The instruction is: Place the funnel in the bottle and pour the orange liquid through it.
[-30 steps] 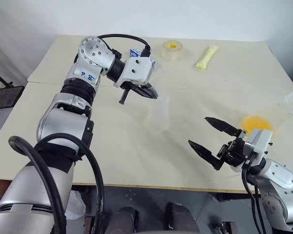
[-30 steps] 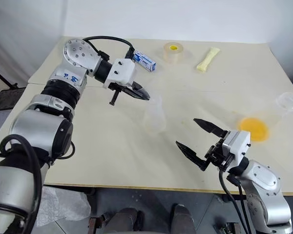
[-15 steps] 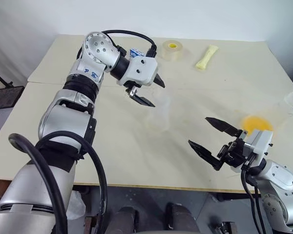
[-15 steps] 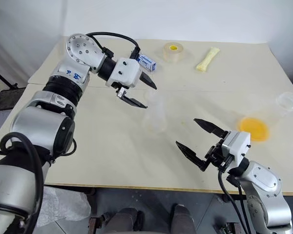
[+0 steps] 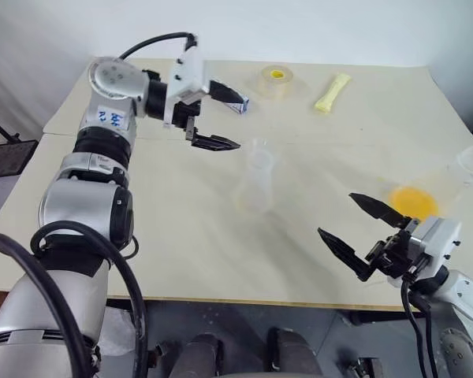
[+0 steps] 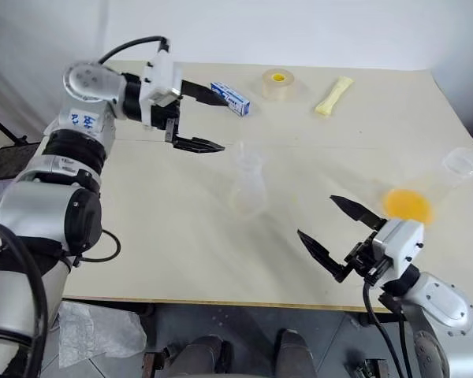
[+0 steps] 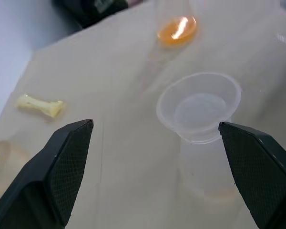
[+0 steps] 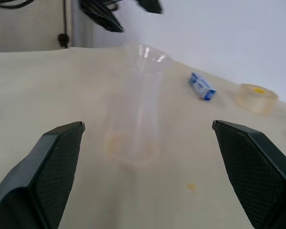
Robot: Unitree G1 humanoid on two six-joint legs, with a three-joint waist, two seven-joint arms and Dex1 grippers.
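The funnel is sitting in the bottle just beyond the left gripper, both grippers gaping empty.

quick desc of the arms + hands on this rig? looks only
Both arms have silver-grey metal shells with black joint sections and thick black cables looping alongside. The left arm carries a blue-and-white sticker. Each wrist has a white block. The left hand and right hand each have two black, pointed fingers with textured inner pads.
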